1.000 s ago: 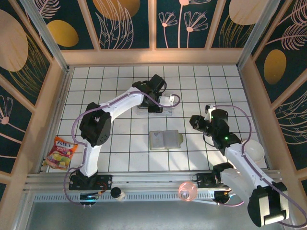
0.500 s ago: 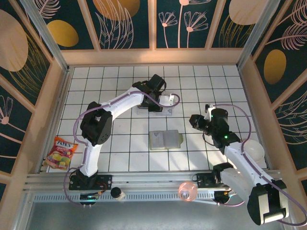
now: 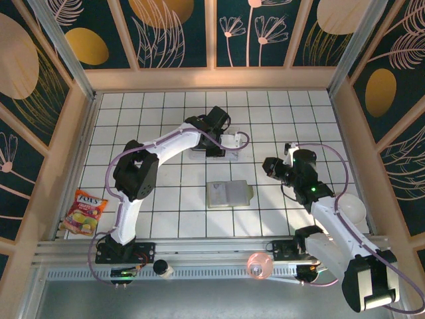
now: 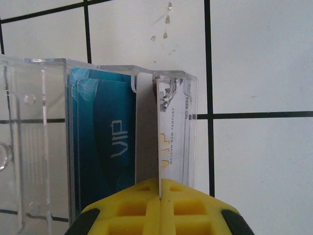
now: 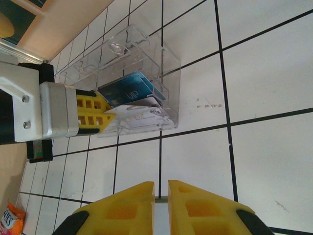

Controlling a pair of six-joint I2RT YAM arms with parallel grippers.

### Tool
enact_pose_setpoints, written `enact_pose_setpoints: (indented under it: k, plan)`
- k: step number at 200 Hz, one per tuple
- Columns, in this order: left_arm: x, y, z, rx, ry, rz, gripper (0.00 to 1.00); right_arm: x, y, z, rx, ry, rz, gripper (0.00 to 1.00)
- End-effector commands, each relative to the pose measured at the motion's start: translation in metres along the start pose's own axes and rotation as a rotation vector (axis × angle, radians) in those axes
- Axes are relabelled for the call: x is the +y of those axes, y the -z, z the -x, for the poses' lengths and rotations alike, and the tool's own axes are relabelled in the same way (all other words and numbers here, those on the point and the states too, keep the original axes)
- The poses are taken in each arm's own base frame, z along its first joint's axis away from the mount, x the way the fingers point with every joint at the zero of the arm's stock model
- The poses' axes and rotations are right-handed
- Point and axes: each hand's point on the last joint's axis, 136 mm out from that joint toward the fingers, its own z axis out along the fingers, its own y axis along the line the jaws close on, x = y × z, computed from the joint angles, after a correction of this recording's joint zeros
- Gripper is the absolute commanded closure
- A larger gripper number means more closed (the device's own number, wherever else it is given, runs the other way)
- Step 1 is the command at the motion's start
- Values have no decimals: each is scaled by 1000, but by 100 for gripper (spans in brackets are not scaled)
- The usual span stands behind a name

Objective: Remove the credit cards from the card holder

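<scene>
The card holder (image 3: pixel 229 194) lies open at the middle of the tiled table, olive outside and pale inside, with no gripper on it. Behind it stands a clear plastic box (image 3: pixel 231 142) (image 4: pixel 34 147) (image 5: pixel 146 54). My left gripper (image 3: pixel 214 147) (image 4: pixel 160 182) (image 5: pixel 111 116) is at the box, shut on the edge of a white credit card (image 4: pixel 171 132) (image 5: pixel 142 115) that stands inside it. A blue credit card (image 4: pixel 110 142) (image 5: pixel 129 88) stands beside it in the box. My right gripper (image 3: pixel 267 166) (image 5: pixel 161 185) hovers right of the card holder, pointing at the box, jaws a narrow gap apart and gripping nothing I can make out.
A candy bag (image 3: pixel 85 212) lies at the near left. A white round object (image 3: pixel 353 210) sits at the near right beside my right arm. A pink ring (image 3: pixel 259 264) and a small bottle (image 3: pixel 163 268) rest on the front rail. Wooden walls (image 3: pixel 212 78) enclose the table.
The left arm's elbow has shifted slightly to the right while its gripper stays at the box on the white card. The right arm has barely moved.
</scene>
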Motion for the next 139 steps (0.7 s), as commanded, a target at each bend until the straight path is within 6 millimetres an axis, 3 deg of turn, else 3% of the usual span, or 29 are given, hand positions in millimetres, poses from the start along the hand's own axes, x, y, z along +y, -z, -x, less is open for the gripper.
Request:
enact_pose_setpoints:
  k: [1, 57, 86, 115, 139]
  plan:
    - [8, -3, -3, 9, 20, 38, 99, 10, 2, 13, -28, 15, 27, 85]
    - [22, 3, 3, -17, 52, 101, 79, 10, 2, 12, -25, 11, 34, 85]
    - [37, 16, 12, -46, 90, 173, 77, 12, 2, 10, -19, 10, 44, 84]
    - [69, 55, 39, -164, 216, 273, 76, 19, -2, 0, 33, 36, 82, 71]
    - [93, 107, 59, -352, 386, 325, 69, 26, -10, -15, 74, 90, 73, 61]
